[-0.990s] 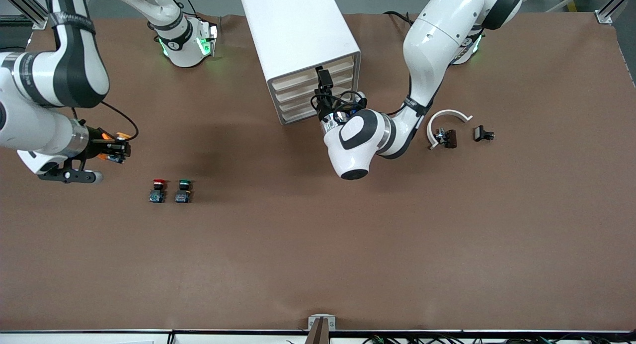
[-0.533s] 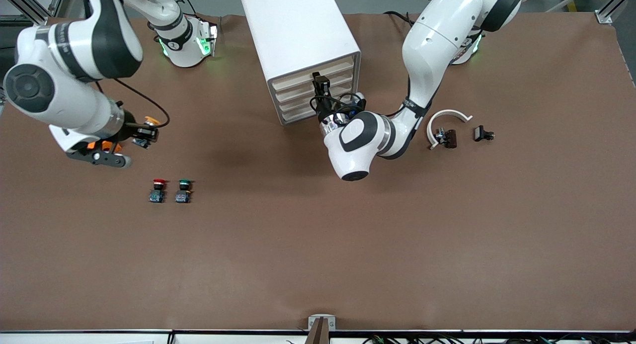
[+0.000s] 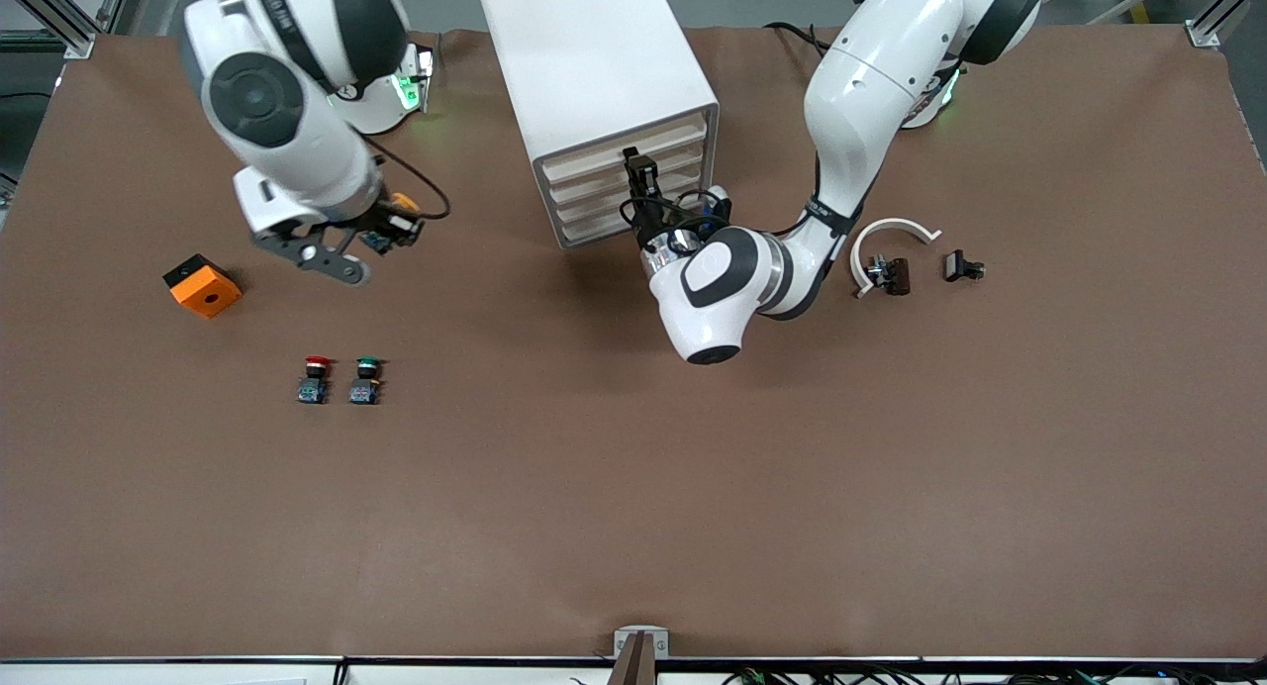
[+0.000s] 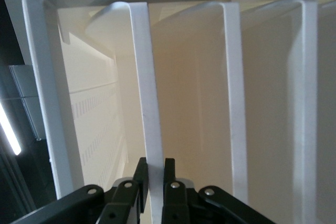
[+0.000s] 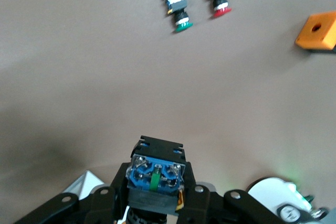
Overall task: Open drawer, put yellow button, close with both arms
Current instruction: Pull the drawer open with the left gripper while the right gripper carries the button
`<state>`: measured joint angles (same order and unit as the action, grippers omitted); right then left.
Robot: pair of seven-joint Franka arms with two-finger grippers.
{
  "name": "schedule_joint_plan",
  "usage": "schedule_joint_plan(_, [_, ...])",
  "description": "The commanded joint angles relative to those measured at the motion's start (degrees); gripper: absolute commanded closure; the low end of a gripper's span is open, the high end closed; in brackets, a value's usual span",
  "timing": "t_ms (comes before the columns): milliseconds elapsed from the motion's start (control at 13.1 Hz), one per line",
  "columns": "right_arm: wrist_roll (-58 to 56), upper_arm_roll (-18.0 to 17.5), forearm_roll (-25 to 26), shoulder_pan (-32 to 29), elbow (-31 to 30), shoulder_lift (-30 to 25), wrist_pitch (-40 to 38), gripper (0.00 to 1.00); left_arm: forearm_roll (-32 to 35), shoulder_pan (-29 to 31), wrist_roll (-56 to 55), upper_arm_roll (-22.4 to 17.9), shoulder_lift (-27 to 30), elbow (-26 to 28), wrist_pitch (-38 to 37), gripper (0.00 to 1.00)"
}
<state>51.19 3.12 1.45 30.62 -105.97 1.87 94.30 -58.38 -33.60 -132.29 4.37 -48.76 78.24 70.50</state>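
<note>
The white cabinet [image 3: 594,61] stands between the arms' bases, its drawers facing the front camera. My left gripper [image 3: 638,170] is at the drawer [image 3: 633,136], the uppermost one, whose front sits level with the lower ones. In the left wrist view the gripper [image 4: 153,174] is shut on the drawer's white front lip [image 4: 144,77]. My right gripper [image 3: 391,228] is shut on the yellow button [image 3: 403,203] and holds it over the table between the orange block and the cabinet. The right wrist view shows the button's blue base [image 5: 156,174] between the fingers [image 5: 107,198].
A red-capped button [image 3: 315,378] and a green-capped button [image 3: 366,378] stand side by side nearer the front camera. An orange block [image 3: 203,285] lies toward the right arm's end. A white curved piece [image 3: 891,232] and small black parts [image 3: 962,266] lie toward the left arm's end.
My right arm has carried the yellow button from the right arm's end of the table toward the cabinet, uncovering the orange block. My left gripper has stayed at the drawers.
</note>
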Motion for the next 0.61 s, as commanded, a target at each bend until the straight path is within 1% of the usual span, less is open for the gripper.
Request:
schedule_joint_plan(0, [11.6, 0.66, -0.13, 6.71, 1.55, -0.64, -0.08, 0.73, -1.47, 1.43, 1.42, -2.78, -0.37, -1.43, 0.77, 1.0])
schedule_joint_plan(152, [18.48, 0.66, -0.48, 10.41, 4.0, 0.67, 0.01, 0.73, -1.57, 2.66, 1.42, -2.96, 0.07, -1.95, 0.86, 1.0])
schedule_joint_plan(305, [23.76, 0.75, -5.21, 12.36, 6.81, 2.86, 0.36, 0.73, -1.57, 3.63, 1.42, -2.96, -0.02, -2.48, 2.08, 1.0])
schedule_joint_plan(381, [26.65, 0.75, -7.06, 12.62, 8.74, 4.53, 0.62, 0.74, -1.65, 5.11, 1.51, -2.96, -0.1, -2.92, 3.66, 1.0])
schedule_joint_plan(533, [32.1, 0.75, -8.3, 15.42, 11.12, 6.91, 1.67, 0.74, -1.57, 5.48, 2.38, -2.96, -0.11, -3.18, 5.34, 1.0])
